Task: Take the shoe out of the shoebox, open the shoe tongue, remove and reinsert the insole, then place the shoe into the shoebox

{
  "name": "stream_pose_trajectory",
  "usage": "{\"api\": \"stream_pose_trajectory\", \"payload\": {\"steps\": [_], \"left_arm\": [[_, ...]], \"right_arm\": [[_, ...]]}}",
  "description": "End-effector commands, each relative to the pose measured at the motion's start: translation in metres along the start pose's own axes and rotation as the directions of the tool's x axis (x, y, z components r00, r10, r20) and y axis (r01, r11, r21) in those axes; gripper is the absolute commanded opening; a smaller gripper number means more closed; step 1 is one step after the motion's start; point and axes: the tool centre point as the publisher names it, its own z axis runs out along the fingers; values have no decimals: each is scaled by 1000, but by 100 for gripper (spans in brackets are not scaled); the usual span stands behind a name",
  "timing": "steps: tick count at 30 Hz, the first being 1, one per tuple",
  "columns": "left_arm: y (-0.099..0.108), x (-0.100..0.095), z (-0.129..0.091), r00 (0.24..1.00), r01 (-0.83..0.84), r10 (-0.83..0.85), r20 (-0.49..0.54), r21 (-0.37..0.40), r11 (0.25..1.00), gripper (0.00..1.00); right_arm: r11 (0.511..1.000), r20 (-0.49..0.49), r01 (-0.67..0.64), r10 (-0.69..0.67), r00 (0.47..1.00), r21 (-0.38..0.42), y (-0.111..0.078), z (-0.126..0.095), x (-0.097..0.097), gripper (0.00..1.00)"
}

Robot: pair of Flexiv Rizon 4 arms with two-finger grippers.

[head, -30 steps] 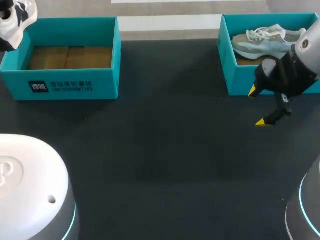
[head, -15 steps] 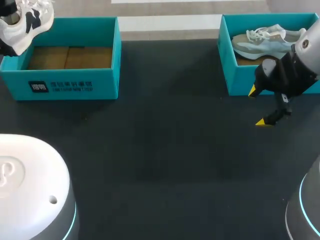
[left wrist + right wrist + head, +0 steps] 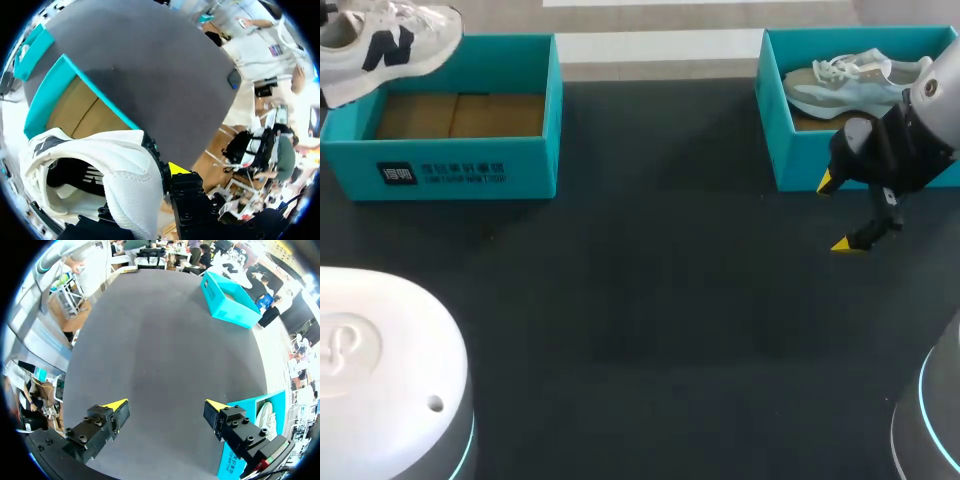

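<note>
Your left fingers (image 3: 176,169) clamp only the padded collar of the white shoe (image 3: 390,45), hanging above the left shoebox (image 3: 460,165), so a quick swing could twist it loose, while your right fingers (image 3: 116,406) hover wide open and empty over the worktop (image 3: 640,290).

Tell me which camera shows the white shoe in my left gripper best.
The head view. It shows the white shoe side-on and nearly whole, aloft over the far corner of the left shoebox. The left wrist view shows its collar, opening and part of its side, very close. The right wrist view shows just a small white shape beyond that box.
</note>
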Motion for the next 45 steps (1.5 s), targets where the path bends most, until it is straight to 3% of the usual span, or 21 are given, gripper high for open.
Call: {"api": "stream_pose_trajectory", "payload": {"steps": [1, 17, 21, 37, 45], "left_arm": [[-2, 0, -2, 678, -735, 709, -194, -185, 652, 0], [-2, 0, -2, 678, -735, 709, -194, -185, 652, 0], [2, -7, -3, 720, -693, 674, -165, -206, 691, 0], [2, -18, -5, 744, -666, 660, -107, -198, 719, 0], [16, -32, -9, 769, -634, 637, -54, -196, 748, 0]], "right_arm": [[1000, 1, 0, 0, 1000, 1, 0, 1, 0, 100], [1000, 1, 0, 0, 1000, 1, 0, 1, 0, 100], [1000, 1, 0, 0, 1000, 1, 0, 1, 0, 100], [1000, 1, 0, 0, 1000, 1, 0, 1, 0, 100], [1000, 1, 0, 0, 1000, 1, 0, 1, 0, 100]]}}
